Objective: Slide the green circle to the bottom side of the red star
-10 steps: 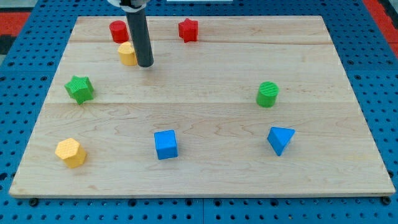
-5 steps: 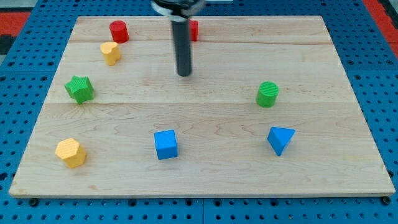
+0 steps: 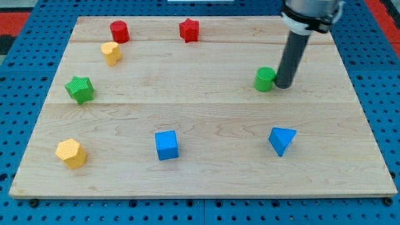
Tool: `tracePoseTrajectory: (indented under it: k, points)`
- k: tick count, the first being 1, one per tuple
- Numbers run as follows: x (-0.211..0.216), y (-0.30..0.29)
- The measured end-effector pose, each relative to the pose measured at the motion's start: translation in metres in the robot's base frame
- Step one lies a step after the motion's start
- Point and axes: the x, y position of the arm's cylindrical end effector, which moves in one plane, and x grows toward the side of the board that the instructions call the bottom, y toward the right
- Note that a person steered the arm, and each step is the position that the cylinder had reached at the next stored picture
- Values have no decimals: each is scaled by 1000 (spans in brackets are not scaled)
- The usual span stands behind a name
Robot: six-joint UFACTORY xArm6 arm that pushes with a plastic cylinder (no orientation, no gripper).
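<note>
The green circle (image 3: 264,79) sits on the right half of the wooden board (image 3: 206,181). My tip (image 3: 284,85) is down on the board, touching the circle's right side. The red star (image 3: 189,30) lies near the view's top edge, up and to the left of the green circle, well apart from it.
A red cylinder (image 3: 119,31) and a yellow block (image 3: 111,53) sit at the top left. A green star (image 3: 80,89) is at the left, a yellow hexagon (image 3: 70,153) at the bottom left. A blue cube (image 3: 166,145) and a blue triangle (image 3: 281,140) lie near the bottom.
My tip has swept from the top left across the board to the green circle's right side. The yellow block was nudged left. The green circle has shifted slightly left and up.
</note>
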Motion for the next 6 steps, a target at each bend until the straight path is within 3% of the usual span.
tracePoseTrajectory:
  k: [2, 3, 6]
  points:
    - [-11, -105]
    - [-13, -128]
    - [-68, -128]
